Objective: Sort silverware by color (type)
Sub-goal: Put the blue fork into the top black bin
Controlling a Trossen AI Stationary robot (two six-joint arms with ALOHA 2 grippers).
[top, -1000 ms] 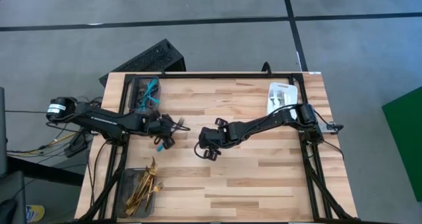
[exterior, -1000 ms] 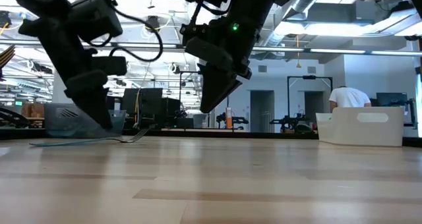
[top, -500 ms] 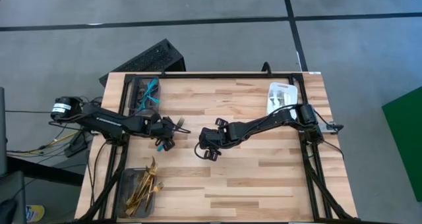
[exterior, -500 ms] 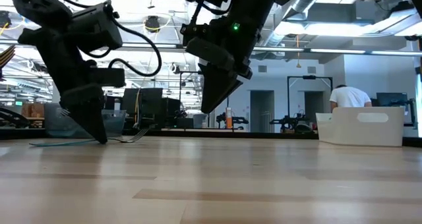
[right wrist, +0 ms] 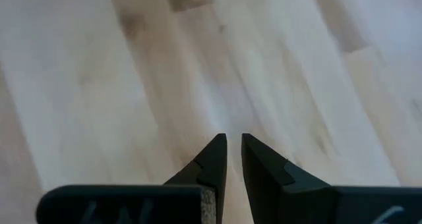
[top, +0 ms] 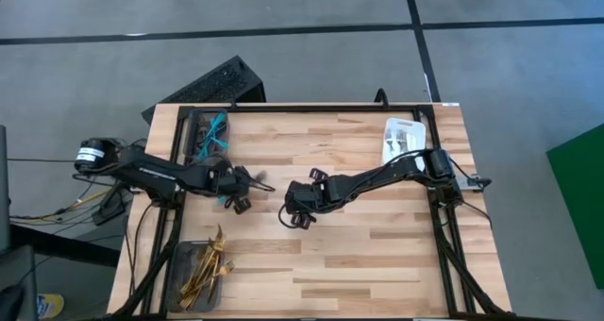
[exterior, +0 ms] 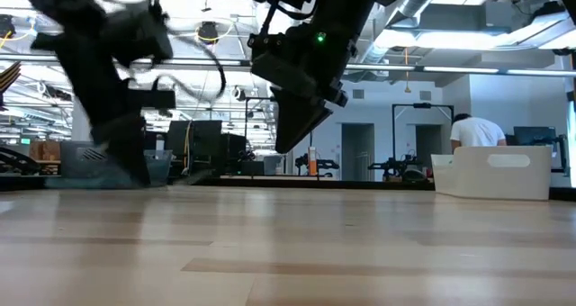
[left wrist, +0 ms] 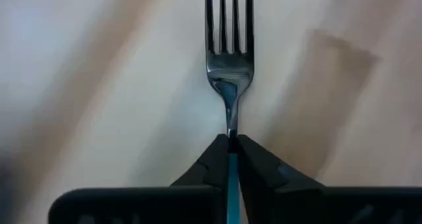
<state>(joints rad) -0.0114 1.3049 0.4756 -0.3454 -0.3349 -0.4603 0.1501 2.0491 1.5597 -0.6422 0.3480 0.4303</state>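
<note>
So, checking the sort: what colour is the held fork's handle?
Turquoise-blue, clearest in the left wrist view: fork, left gripper.

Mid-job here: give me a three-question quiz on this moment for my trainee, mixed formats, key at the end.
1. True or false: the left gripper is shut on the blue-handled fork.
2. Which tray holds the gold utensils? A) white tray B) grey tray at the table's near-left corner C) none
3. Fill in: the right gripper hovers near the table's centre holding ____.

Key: 1 true; 2 B; 3 nothing.
</note>
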